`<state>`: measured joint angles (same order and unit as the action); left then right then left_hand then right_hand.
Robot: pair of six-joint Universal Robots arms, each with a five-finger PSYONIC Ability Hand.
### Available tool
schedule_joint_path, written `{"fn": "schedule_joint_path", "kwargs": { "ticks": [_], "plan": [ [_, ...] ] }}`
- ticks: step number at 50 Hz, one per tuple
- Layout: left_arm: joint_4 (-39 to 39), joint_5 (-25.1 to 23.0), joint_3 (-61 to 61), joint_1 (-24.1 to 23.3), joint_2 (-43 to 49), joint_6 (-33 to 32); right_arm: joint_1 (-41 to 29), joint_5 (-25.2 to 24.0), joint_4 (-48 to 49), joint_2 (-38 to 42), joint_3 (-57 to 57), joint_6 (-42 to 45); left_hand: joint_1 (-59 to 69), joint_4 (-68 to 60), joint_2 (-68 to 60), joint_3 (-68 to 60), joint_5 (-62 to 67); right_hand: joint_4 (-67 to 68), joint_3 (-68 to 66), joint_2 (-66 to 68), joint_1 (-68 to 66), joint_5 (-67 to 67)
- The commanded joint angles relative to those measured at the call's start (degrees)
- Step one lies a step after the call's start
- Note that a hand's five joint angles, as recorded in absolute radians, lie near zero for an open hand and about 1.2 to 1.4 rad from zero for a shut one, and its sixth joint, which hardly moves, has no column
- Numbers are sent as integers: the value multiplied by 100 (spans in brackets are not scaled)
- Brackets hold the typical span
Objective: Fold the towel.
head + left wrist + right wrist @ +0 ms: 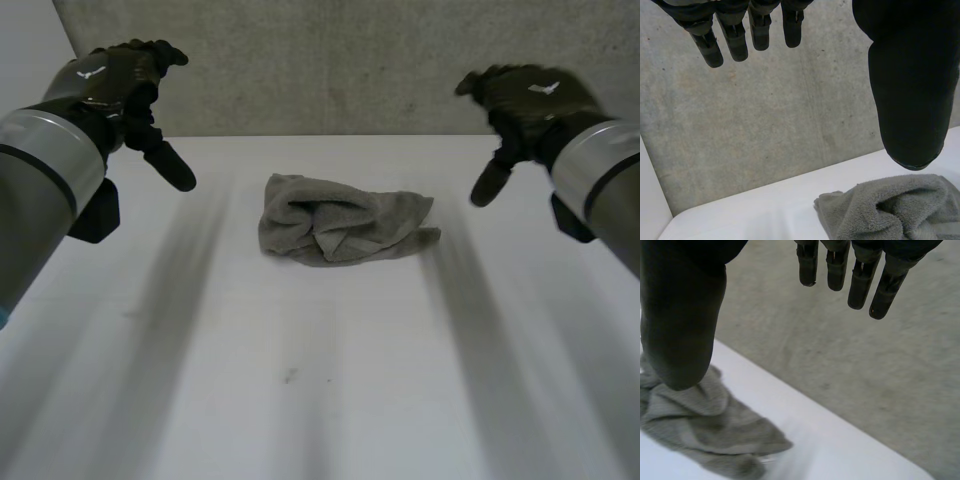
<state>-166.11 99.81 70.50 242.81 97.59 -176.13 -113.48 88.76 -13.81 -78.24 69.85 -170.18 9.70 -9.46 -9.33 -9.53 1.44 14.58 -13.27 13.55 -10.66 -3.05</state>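
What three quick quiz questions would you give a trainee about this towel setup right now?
1. True or false: the towel lies neatly folded on the table.
2. The left hand is: A) gripping the towel; B) open, off the towel; C) pressing the towel's middle.
3. Fill in: the right hand holds ____.
Key: 1 false, it is crumpled; 2 B; 3 nothing.

A white table (330, 420) runs back to a grey concrete wall (340, 60) that stands right behind its far edge. The wall is mottled and faintly streaked. A small dark speck (290, 376) marks the table's near part, and a paler panel (30, 30) adjoins the wall at the left.
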Motion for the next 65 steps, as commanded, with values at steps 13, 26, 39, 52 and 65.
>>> {"fn": "schedule_joint_path", "kwargs": {
  "ticks": [13,26,39,52,65],
  "plan": [
    [-1441,-682,-371,205,2378,-342,-394,-632,318,4198,-3860,-1376,30,-54,-67,-47,-144,-458,327,-355,66,305],
    [-1459,-691,-106,425,2221,-308,-649,-649,300,6109,-5763,-1922,30,-54,-67,-47,-144,-348,217,-246,-43,196],
    [-1459,-682,8,425,2168,-325,-825,-676,212,5899,-5649,-1887,30,-54,-67,-47,-144,6542,-6673,6644,-6934,-6695],
    [-1398,-673,52,425,1923,-343,-1036,-553,-2117,3877,-4225,1514,30,-54,-67,-47,-144,6542,-6673,6645,-6934,-6695],
    [-1380,-726,350,408,1597,-360,-676,-781,-1011,154,1579,4331,30,-54,-67,-47,-144,6542,-6673,6645,-6934,-6695]
  ]
}}
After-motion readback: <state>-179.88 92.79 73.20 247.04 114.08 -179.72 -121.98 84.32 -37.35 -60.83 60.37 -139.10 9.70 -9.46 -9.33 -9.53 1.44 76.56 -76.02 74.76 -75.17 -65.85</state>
